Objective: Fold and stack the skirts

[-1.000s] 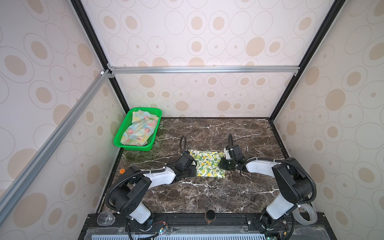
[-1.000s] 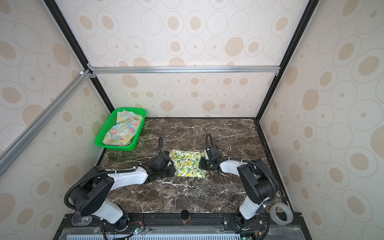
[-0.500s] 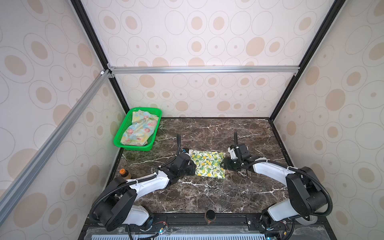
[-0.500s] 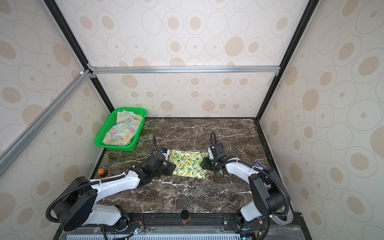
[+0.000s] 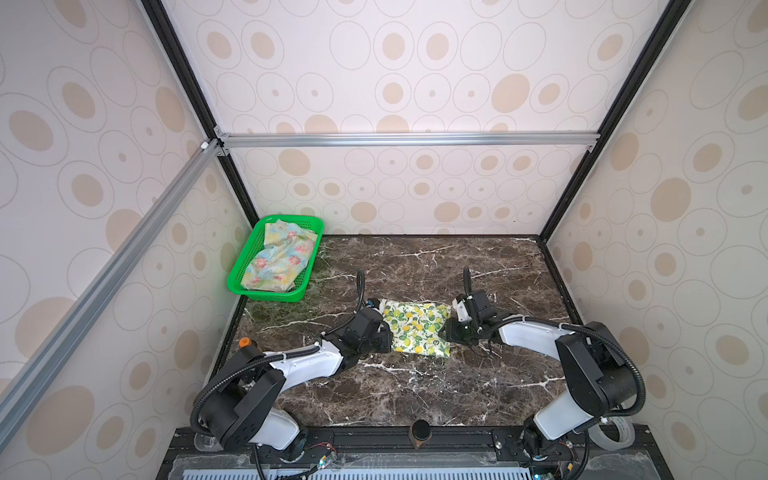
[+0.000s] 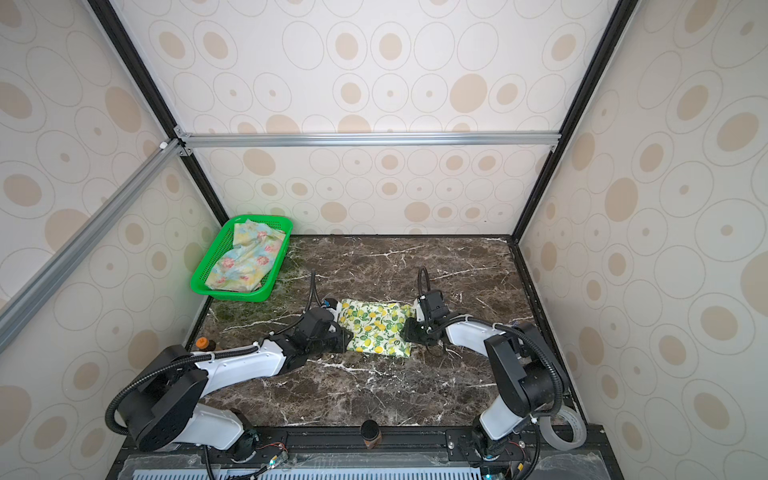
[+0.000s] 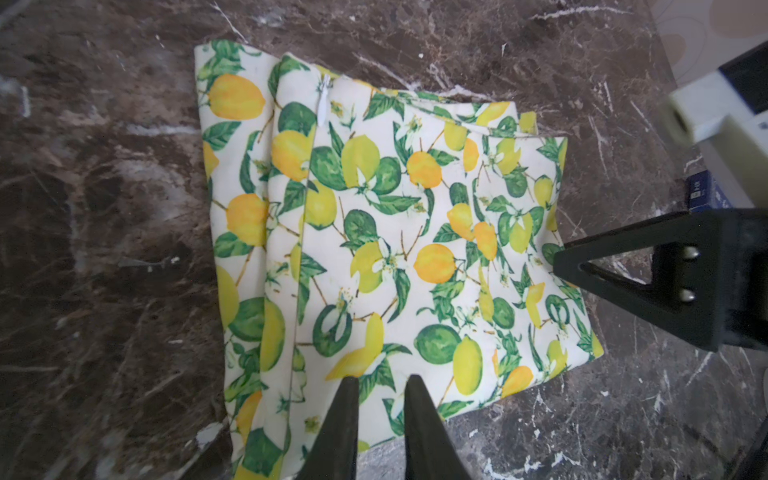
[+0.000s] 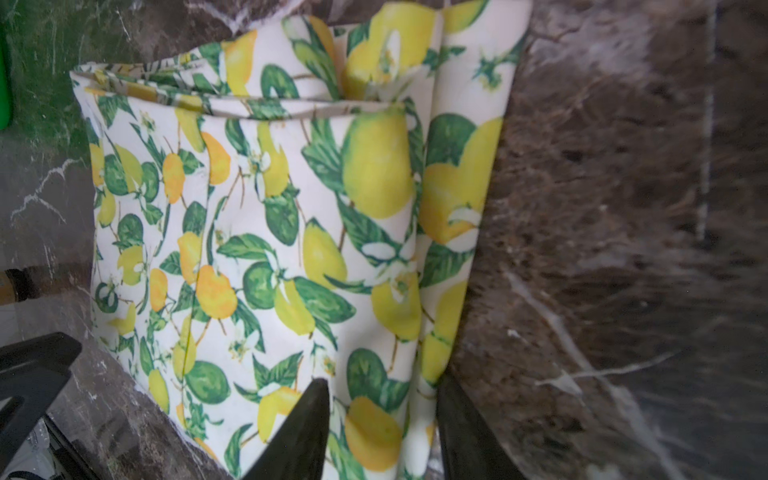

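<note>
The folded cream lemon-print skirt (image 5: 415, 328) (image 6: 376, 328) lies flat on the marble table, mid-field. My left gripper (image 5: 388, 334) (image 7: 380, 380) sits low at its left edge, jaws a narrow gap apart over flat cloth (image 7: 395, 249), pinching nothing. My right gripper (image 5: 446, 330) (image 8: 382, 382) is at the skirt's right edge, open partway, with the folded edge (image 8: 270, 228) lying loose between its fingers. The second skirt, pastel with pink flowers (image 5: 278, 259) (image 6: 247, 259), lies crumpled in the green basket (image 5: 266, 294) at the back left.
A small orange-capped bottle (image 5: 246, 343) stands by the left arm near the wall. A roll of tape (image 5: 615, 436) lies at the front right beside the right arm's base. A dark cylinder (image 5: 419, 432) sits on the front rail.
The right gripper's jaws have parted and let go of the lemon skirt's right edge. Both arms shifted slightly. The skirt has stayed in place.
</note>
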Controlling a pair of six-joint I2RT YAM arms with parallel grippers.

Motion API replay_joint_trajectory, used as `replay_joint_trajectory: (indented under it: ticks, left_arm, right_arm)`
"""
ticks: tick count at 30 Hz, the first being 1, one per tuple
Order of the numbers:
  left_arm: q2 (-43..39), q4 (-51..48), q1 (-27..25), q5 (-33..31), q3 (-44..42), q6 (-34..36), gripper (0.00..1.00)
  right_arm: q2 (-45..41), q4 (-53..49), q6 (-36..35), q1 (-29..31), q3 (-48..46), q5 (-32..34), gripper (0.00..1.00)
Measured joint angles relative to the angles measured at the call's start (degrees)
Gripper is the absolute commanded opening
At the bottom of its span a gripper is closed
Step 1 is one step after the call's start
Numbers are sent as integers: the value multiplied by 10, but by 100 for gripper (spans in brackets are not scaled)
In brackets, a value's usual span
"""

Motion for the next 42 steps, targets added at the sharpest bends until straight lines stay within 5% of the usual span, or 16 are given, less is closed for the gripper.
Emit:
replay_joint_trajectory:
  ticks: [14,20,26,35,42]
  left_arm:
    - [70,43,0,17,0,3,19]
    - [78,59,0,24,0,3,19]
    - [82,68,0,26,0,3,19]
    - [62,40,-2,24,8,4,19]
    - [0,11,-1,11,31,10,21]
  right_arm:
    - [4,36,25,0,-15,4,20]
    - [4,51,37,0,-20,4,27]
    - [5,57,47,0,-25,8,0]
    - [5,24,34,-7,-3,27,0]
    - [19,-36,-22,-87,64,29,0]
